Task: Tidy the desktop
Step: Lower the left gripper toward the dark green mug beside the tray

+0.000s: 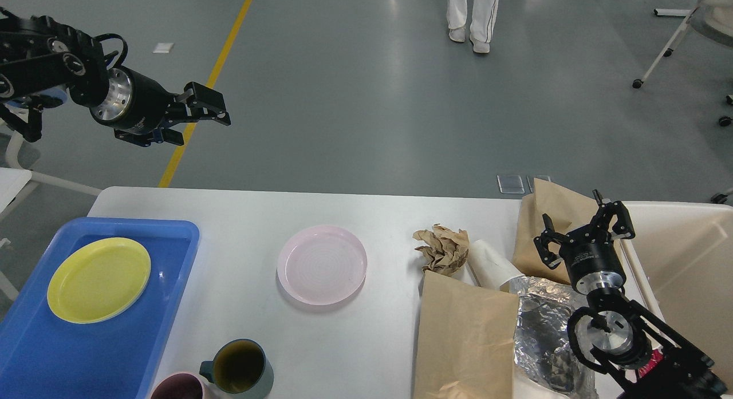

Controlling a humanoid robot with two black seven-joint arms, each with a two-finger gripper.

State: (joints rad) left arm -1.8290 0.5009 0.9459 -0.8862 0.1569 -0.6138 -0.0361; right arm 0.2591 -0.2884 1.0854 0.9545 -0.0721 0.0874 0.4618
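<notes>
Head view: left gripper (197, 114) raised above floor, fingers (207, 95) spread, nothing held; right gripper (584, 227) over brown paper bag (552, 213), fingers spread, empty.

Lab hall, grey floor (355, 101), yellow line (213, 78)

Bare desktop (229, 227) flanks the pink plate (322, 264); paper bags (467, 330) and foil (541, 324) crowd the right.

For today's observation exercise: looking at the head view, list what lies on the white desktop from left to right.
Blue tray holding a yellow plate → green mug → pink plate → crumpled brown paper → white paper cup → foil wrapper → beige bin.
</notes>
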